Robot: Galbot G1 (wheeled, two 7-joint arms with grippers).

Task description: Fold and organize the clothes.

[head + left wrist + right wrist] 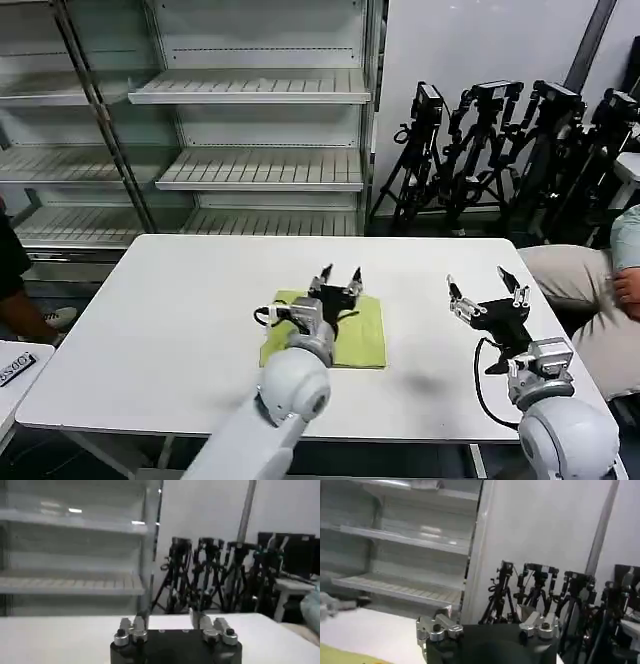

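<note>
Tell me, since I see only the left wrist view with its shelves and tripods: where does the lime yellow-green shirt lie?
Observer: The lime yellow-green shirt lies folded into a flat rectangle on the white table, under the left gripper.
Operator: Is that gripper holding it?
Observer: No. Its fingers are open above the cloth, holding nothing.
Operator: And the other arm?
Observer: The right gripper is also open, over bare table to the shirt's right.
</note>
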